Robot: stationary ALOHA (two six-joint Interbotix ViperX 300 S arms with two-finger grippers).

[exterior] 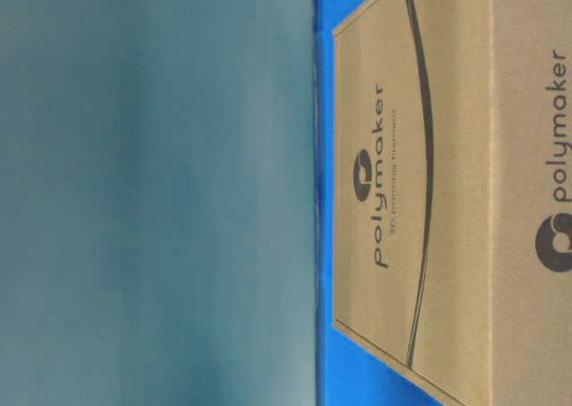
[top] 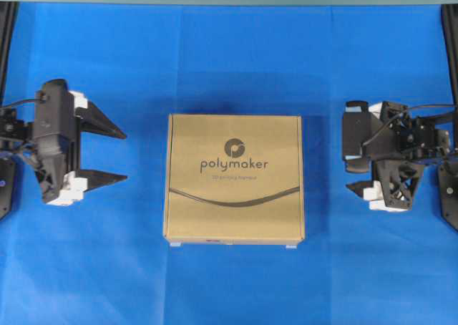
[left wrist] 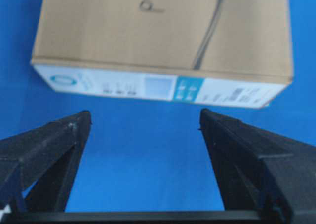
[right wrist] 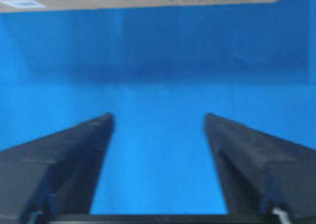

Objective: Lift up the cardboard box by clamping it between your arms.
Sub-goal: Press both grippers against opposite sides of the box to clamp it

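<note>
standing with jaws spread wide, the left gripper and right gripper flank the cardboard box, lying flat on the blue table, well apart; both should close in level and squarely together.

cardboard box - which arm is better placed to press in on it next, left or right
Left, marginally. The left pincer is open, pointing at the cardboard box, whose labelled side shows across the upper part of its wrist view. The right pincer sits farther off, its wrist view catching only the box's edge. Clamping needs both.
</note>
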